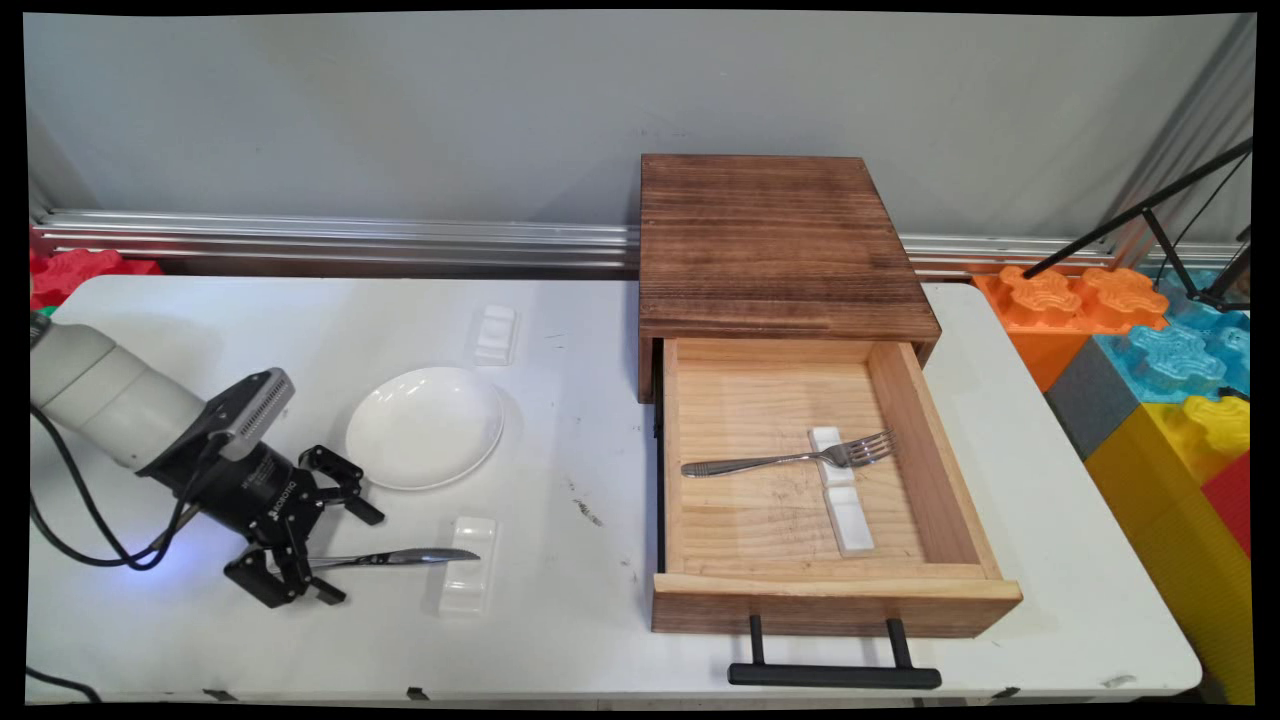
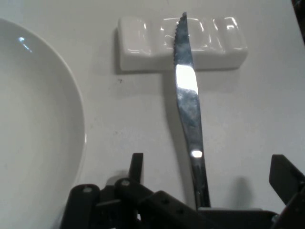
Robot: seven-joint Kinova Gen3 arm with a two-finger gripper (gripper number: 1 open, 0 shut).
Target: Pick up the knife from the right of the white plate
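The claw (image 1: 335, 552) sits low over the table (image 1: 560, 600) with its fingers spread apart on either side of the knife's (image 1: 400, 558) handle, not clamped on it. Ahead of the claw, the blade tip lies across a white rest (image 2: 183, 45). A white plate (image 1: 425, 428) lies just beside the claw, and well beyond the rest an open drawer (image 1: 960, 590) holds a fork (image 1: 790, 460).

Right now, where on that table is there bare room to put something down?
Bare: the strip between the plate and the open drawer, and the front edge below the knife. Crowded: around the gripper, knife and its white rest.
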